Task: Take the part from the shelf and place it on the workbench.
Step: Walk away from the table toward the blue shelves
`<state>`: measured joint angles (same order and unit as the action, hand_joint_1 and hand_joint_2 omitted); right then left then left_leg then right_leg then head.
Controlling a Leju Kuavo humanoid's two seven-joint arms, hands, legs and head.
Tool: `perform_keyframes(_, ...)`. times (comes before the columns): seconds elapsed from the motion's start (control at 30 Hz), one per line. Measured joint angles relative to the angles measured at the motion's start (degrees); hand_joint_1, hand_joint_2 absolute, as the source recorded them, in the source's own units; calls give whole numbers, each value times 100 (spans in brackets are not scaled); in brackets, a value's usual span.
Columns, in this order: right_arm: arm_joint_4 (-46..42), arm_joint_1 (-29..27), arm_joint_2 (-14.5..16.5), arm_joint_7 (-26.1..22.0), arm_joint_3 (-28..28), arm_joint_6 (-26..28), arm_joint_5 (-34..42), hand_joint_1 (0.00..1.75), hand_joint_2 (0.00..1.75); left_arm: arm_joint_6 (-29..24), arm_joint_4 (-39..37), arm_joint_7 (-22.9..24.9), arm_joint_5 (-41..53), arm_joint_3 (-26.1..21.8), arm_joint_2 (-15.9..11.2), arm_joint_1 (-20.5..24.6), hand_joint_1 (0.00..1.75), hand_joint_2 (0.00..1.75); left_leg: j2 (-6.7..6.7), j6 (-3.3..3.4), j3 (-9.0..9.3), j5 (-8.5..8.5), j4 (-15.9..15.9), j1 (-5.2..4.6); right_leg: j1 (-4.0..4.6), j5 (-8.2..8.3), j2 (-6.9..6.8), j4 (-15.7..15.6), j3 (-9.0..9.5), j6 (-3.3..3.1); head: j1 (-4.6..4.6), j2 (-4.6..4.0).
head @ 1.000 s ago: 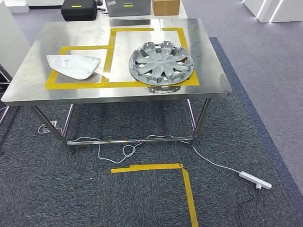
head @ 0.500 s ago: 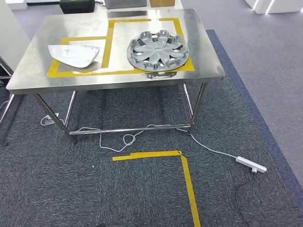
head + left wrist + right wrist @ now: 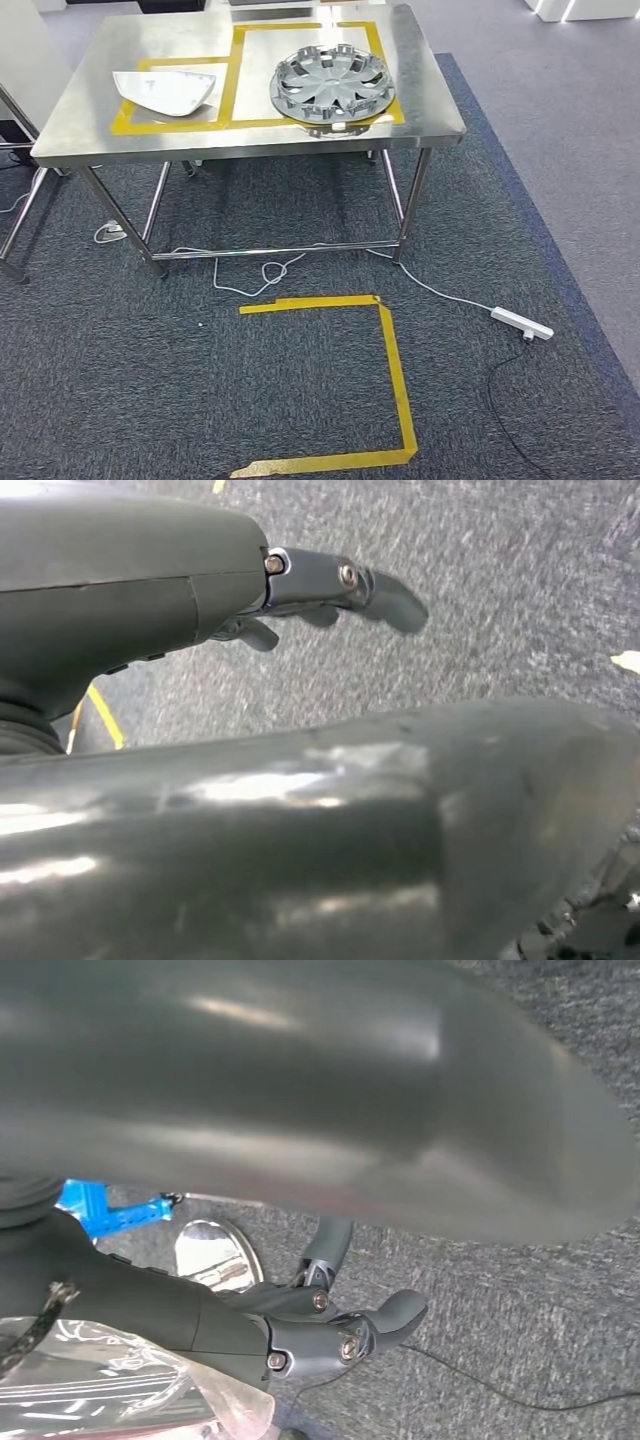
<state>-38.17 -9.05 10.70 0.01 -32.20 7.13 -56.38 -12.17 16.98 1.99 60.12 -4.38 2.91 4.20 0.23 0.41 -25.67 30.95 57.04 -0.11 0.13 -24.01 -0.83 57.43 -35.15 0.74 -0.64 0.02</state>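
Resting on workbench (image 3: pixel 75 120), hubcap (image 3: pixel 332 84); left hand (image 3: pixel 302 585) apart

Each robot hand (image 3: pixel 226 600) (image 3: pixel 249 1330) has a smooth grey cover and darker fingers (image 3: pixel 392 600) with silver screws.

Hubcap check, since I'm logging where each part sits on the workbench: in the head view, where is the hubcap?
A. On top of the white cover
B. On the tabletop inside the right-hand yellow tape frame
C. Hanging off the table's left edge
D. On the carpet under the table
B: the hubcap lies flat on the table within the right yellow tape frame, apart from the white cover in the left frame.
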Motion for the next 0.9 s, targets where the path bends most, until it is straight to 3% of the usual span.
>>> perform_keyframes(0.07, 23, 15, 9, -19, -68, 2, -62, 0, 0, -1, 9, 7, -9, 1, 19, -4, 0, 0, 14, 56, -69, -36, -86, -3, -11, 75, 1, 16, -64, 64, -2, 0)
perform_keyframes(0.1, 34, 17, 11, -30, -105, 5, -95, 0, 0, -1, 13, 16, -19, 1, 28, -9, 0, 0, 25, 100, -127, -92, -105, 5, -17, -7, 15, 70, -111, 93, 0, 0)
perform_keyframes(0.17, 63, 20, 15, -55, -178, 14, -160, 0, 0, -2, 25, 31, -40, 1, 47, -18, 0, 0, 48, 174, -274, -236, -125, 23, -37, -504, 50, 452, -247, 143, 10, 0)
perform_keyframes(0.2, 77, 30, 17, -70, -207, 20, -190, 0, 0, -8, 32, 36, -56, 1, 50, -21, 0, 0, 47, 191, -363, -301, -125, 21, -43, -811, 57, 783, -326, 164, 20, 0)
perform_keyframes(0.23, 91, 45, 20, -85, -236, 31, -213, 0, 0, -22, 39, 37, -73, 1, 57, -24, 0, 0, 50, 191, -457, -369, -124, 19, -49, -1015, 60, 1151, -388, 184, 27, 0)
perform_keyframes(0.27, 100, 61, 20, -98, -265, 44, -231, 0, 0, -39, 43, 36, -88, 1, 64, -25, 0, 0, 57, 180, -555, -438, -122, 18, -53, -1044, 61, 1468, -414, 201, 27, 0)
perform_keyframes(0.33, 111, 81, 21, -115, -332, 68, -246, 0, 0, -73, 48, 36, -112, 1, 75, -27, 0, 0, 72, 149, -755, -590, -110, 19, -68, -668, 61, 1717, -295, 219, 32, 0)
perform_keyframes(0.37, 115, 85, 21, -120, -367, 74, -243, 0, 0, -80, 51, 36, -115, 1, 80, -28, 0, 0, 74, 129, -841, -661, -99, 20, -79, -458, 61, 1571, -100, 219, 33, 0)
perform_keyframes(0.4, 117, 92, 23, -128, -400, 75, -234, 0, 0, -85, 62, 37, -119, 1, 84, -32, 0, 0, 71, 103, -909, -723, -82, 14, -88, -400, 63, 1209, 225, 214, 37, 1)
perform_keyframes(0.47, 121, 128, 32, -150, -463, 72, -206, 0, 0, -95, 90, 37, -131, 1, 90, -35, 0, 0, 64, 43, -989, -814, -21, -5, -92, -676, 70, 244, 930, 182, 43, 1)
perform_keyframes(0.5, 124, 152, 39, -162, -497, 68, -188, 0, 0, -99, 103, 39, -140, 1, 91, -33, 0, 0, 63, 9, -1010, -858, 0, -12, -86, -849, 75, -108, 1149, 152, 41, 1)
perform_keyframes(0.53, 128, 169, 48, -171, -533, 62, -168, 0, 0, -103, 110, 41, -151, 1, 92, -32, 0, 0, 64, -26, -1024, -900, 11, -10, -78, -936, 77, -279, 1223, 111, 41, 1)
perform_keyframes(0.6, 143, 175, 72, -180, -610, 48, -136, 0, 0, -105, 115, 50, -169, 1, 90, -52, 0, 0, 57, -97, -1056, -896, 48, 13, -76, -910, 62, -301, 1175, 11, 35, 1)
perform_keyframes(0.63, 148, 170, 83, -184, -649, 42, -120, 0, 0, -106, 118, 57, -175, 1, 90, -73, 0, 0, 50, -130, -1099, -759, 176, 23, -77, -871, 49, -302, 1148, -33, 36, 0)
perform_keyframes(0.73, 159, 174, 93, -199, -764, 12, -90, 0, 0, -106, 121, 73, -185, 2, 98, -128, 0, 0, 34, -192, -1387, -32, 1168, 42, -53, -759, 26, -295, 1027, -104, 28, 0)
perform_keyframes(0.77, 164, 175, 93, -203, -793, -2, -87, 0, 0, -106, 122, 77, -186, 2, 102, -141, 0, 0, 34, -196, -1447, 107, 1476, 44, -37, -729, 23, -290, 986, -113, 27, 0)
perform_keyframes(0.8, 171, 176, 95, -207, -820, -19, -84, 0, 0, -106, 123, 81, -186, 3, 104, -152, 0, 0, 33, -188, -1422, 131, 1608, 43, -21, -704, 22, -284, 950, -117, 27, 0)
perform_keyframes(0.83, 177, 176, 97, -209, -845, -36, -83, 0, 0, -106, 125, 84, -187, 3, 104, -162, 0, 0, 31, -163, -1290, 43, 1502, 38, -5, -686, 23, -279, 927, -118, 24, 0)
perform_keyframes(0.9, 186, 182, 108, -221, -884, -69, -83, 0, 0, -106, 138, 87, -190, 3, 98, -172, 0, 0, 21, -59, -811, -253, 786, 10, 18, -666, 24, -271, 912, -114, 28, 0)
